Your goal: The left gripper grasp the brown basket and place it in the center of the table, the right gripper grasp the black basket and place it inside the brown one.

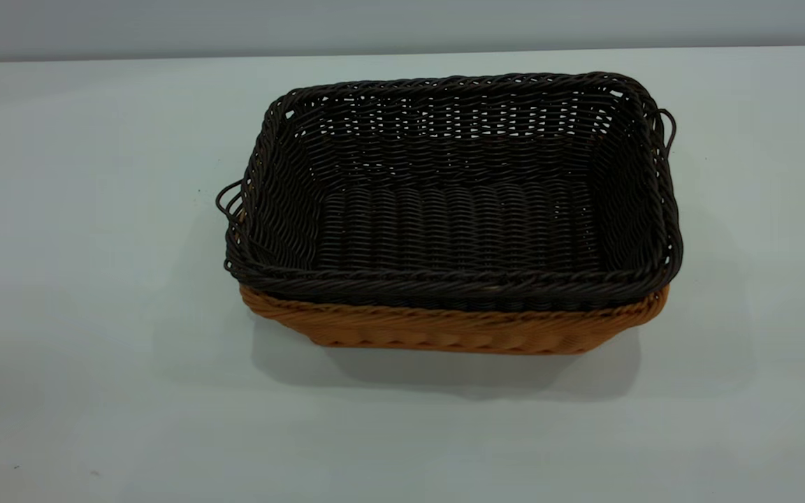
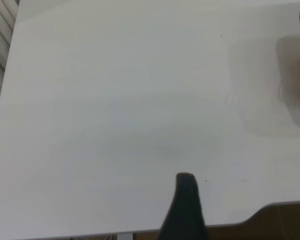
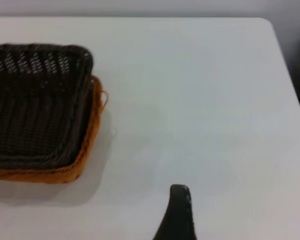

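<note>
Nesting already looks done: the black basket (image 1: pixel 455 202) sits inside the brown basket (image 1: pixel 458 328) mid-table (image 1: pixel 81 391), long axis running nine to three o'clock. Nearer the cameras, the right gripper (image 3: pixel 179 212) hangs clear with the baskets toward ten o'clock; the left gripper (image 2: pixel 186 210) sees them toward two o'clock. I cannot tell either's finger spread. Nothing stands between.

L gripper (image 2: pixel 184 210): black tapered finger | R gripper (image 3: pixel 177 214): same, prob. matte
</note>
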Action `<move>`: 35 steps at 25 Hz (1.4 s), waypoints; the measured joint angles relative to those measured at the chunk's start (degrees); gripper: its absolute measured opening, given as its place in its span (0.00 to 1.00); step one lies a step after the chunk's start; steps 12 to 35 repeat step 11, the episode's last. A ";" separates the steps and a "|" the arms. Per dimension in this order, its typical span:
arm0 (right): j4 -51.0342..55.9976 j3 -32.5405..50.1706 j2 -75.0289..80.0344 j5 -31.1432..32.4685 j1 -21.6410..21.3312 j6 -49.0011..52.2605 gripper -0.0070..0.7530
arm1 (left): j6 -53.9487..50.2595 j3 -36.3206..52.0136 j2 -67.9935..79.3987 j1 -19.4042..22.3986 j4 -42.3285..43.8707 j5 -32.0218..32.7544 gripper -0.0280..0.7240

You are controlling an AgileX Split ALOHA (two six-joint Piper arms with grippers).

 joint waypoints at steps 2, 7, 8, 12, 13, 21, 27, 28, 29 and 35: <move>-0.43 0.00 0.00 0.00 0.00 0.77 0.76 | 0.00 0.00 0.00 0.00 0.00 0.00 0.78; -0.43 0.00 0.00 0.00 0.00 0.97 0.76 | 0.00 0.00 0.00 0.00 0.00 0.00 0.78; -0.43 0.00 0.00 -0.04 0.00 0.97 0.76 | 0.00 0.00 0.00 0.00 0.00 0.00 0.78; -0.43 0.00 0.00 -0.04 0.00 0.97 0.76 | -0.05 0.00 0.00 0.00 0.00 0.00 0.78; -0.43 0.00 0.00 -0.04 0.00 0.97 0.76 | -0.05 0.00 0.00 0.00 0.00 0.00 0.78; -0.43 0.00 0.00 -0.04 0.00 0.97 0.76 | -0.05 0.00 0.00 0.00 0.00 0.00 0.78; -0.43 0.00 0.00 -0.04 0.00 0.97 0.76 | -0.05 0.00 0.00 0.00 0.00 0.00 0.78; -0.43 0.00 0.00 -0.04 0.00 0.97 0.76 | -0.05 0.00 0.00 0.00 0.00 0.00 0.78; -0.43 0.00 0.00 -0.04 0.00 0.97 0.76 | -0.05 0.00 0.00 0.00 0.00 0.00 0.78; -0.43 0.00 0.00 -0.04 0.00 0.97 0.76 | -0.05 0.00 0.00 0.00 0.00 0.00 0.78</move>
